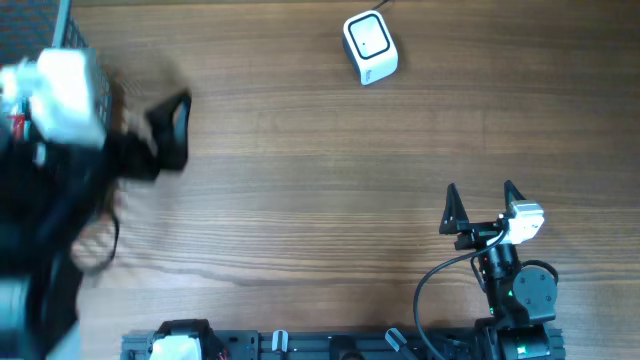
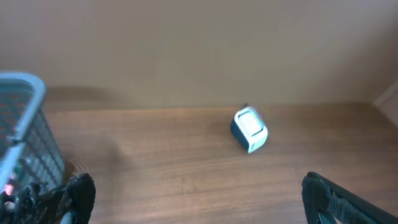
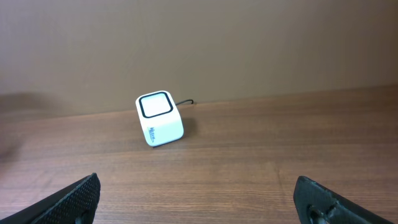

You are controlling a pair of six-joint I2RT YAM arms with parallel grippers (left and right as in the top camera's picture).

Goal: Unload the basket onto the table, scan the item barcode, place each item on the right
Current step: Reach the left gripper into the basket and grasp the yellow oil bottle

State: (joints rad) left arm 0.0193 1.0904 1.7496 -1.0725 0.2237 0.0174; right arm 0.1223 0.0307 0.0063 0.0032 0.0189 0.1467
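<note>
The barcode scanner (image 1: pixel 370 47) is a small white cube with a dark-rimmed window, standing at the far middle of the wooden table. It also shows in the left wrist view as the scanner (image 2: pixel 249 129) and in the right wrist view as the scanner (image 3: pixel 159 119). No item with a barcode shows plainly. My left gripper (image 2: pixel 199 202) is open with only bare wood between its fingers. Overhead, the left arm (image 1: pixel 60 100) is blurred beside a basket. My right gripper (image 1: pixel 481 190) stands open and empty at the near right, far short of the scanner.
A light blue wire basket (image 2: pixel 25 124) stands at the table's far left, right beside my left fingers, with something unclear inside. A thin cable runs off behind the scanner. The arm bases (image 1: pixel 520 300) sit along the near edge.
</note>
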